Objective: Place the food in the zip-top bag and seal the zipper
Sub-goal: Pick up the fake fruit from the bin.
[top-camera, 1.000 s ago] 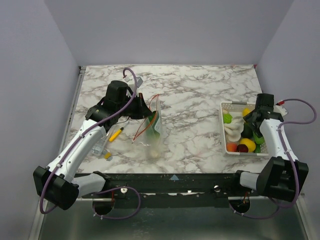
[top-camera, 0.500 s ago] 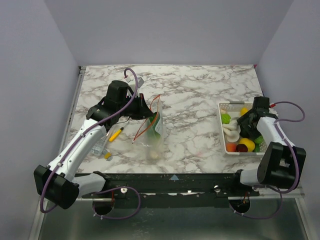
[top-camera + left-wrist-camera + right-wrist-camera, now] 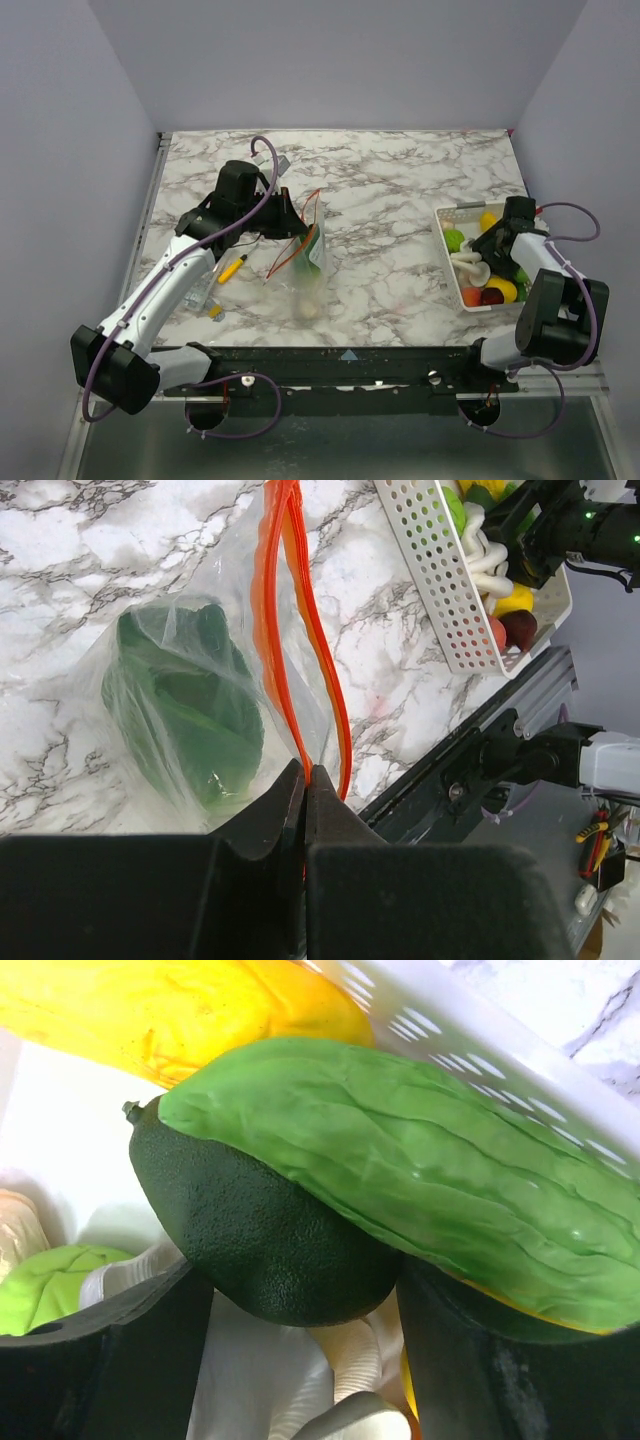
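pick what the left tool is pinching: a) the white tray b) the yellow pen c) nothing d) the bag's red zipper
d: the left wrist view shows the left tool shut on the zipper at the mouth of the bag.

Marble-pattern table (image 3: pixel 400 180) was enclosed by plain lavender walls (image 3: pixel 340 60) at 9, 12 and 3 o'clock. Black rail (image 3: pixel 350 362) at 6 o'clock. Lighting was even.

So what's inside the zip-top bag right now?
A leafy green vegetable lies inside the zip-top bag, plus, apparently, a pale piece near its bottom. The left gripper holds the bag's zipper.
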`<act>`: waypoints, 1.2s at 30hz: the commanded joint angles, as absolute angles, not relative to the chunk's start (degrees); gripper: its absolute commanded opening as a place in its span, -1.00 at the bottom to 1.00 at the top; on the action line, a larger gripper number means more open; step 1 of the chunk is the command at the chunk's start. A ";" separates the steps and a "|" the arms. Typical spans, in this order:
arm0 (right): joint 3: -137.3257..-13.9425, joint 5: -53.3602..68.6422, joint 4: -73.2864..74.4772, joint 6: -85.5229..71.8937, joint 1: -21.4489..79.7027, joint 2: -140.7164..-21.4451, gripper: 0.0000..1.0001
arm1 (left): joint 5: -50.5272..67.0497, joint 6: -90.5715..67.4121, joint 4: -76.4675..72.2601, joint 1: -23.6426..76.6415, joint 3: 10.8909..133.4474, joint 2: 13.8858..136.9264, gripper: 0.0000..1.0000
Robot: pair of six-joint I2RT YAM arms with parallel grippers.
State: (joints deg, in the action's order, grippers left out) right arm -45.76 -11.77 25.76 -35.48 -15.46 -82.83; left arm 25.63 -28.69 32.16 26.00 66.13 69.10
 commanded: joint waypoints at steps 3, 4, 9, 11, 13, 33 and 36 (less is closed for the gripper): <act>-45.58 -7.77 25.88 -31.55 -16.00 -77.22 0.10 | 28.08 -28.30 31.19 26.30 66.18 70.12 -1.00; -45.92 -7.46 26.70 -31.49 -16.00 -76.34 0.01 | 28.18 -28.30 31.13 26.30 66.14 70.20 -1.00; -47.49 -6.77 29.36 -31.10 -16.00 -73.75 -0.34 | 28.38 -28.34 31.10 26.29 66.18 70.31 -1.00; -48.09 -6.76 30.35 -30.84 -16.00 -73.53 -0.42 | 28.39 -28.39 31.03 26.31 66.09 70.31 -1.00; -48.76 -6.43 30.99 -30.43 -15.99 -73.07 -0.46 | 28.43 -28.40 30.95 26.29 65.99 70.26 -1.00; -60.99 23.13 34.04 -25.70 -5.53 -59.72 -0.95 | 27.87 -28.26 29.10 25.71 64.87 69.96 -1.00; -62.06 17.32 29.94 -28.93 13.62 -59.78 -0.96 | 28.27 -28.39 28.72 25.58 64.69 70.16 -1.00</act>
